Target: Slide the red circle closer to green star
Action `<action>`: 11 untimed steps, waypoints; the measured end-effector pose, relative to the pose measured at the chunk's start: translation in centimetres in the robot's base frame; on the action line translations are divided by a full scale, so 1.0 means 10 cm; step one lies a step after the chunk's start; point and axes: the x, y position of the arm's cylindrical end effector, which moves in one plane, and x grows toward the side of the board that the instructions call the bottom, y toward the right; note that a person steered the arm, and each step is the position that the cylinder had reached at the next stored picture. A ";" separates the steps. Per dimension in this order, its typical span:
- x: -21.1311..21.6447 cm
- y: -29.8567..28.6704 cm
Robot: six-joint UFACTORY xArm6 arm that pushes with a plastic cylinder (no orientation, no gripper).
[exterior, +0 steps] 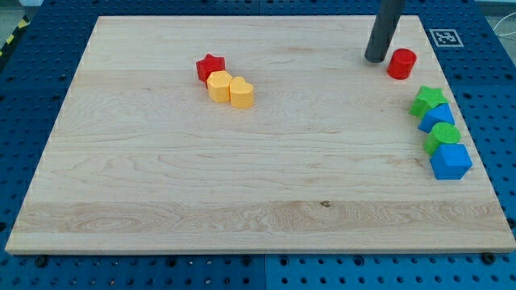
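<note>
The red circle [401,63] sits near the view's top right on the wooden board [242,177]. The green star [428,100] lies below and to the right of it, close to the board's right edge. My tip [375,59] stands just left of the red circle, a small gap apart from it. The dark rod rises from the tip out of the view's top.
Below the green star run a blue block [438,118], a green circle [443,135] and a blue cube-like block [450,162], touching in a column. At upper left, a red star [210,67], a yellow hexagon [219,85] and a yellow heart [241,93] cluster together.
</note>
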 end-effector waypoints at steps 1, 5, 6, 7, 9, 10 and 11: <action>-0.10 0.25; 0.31 0.35; 0.19 0.32; 0.25 0.17; 0.68 -0.01; 0.69 0.11; 0.69 0.12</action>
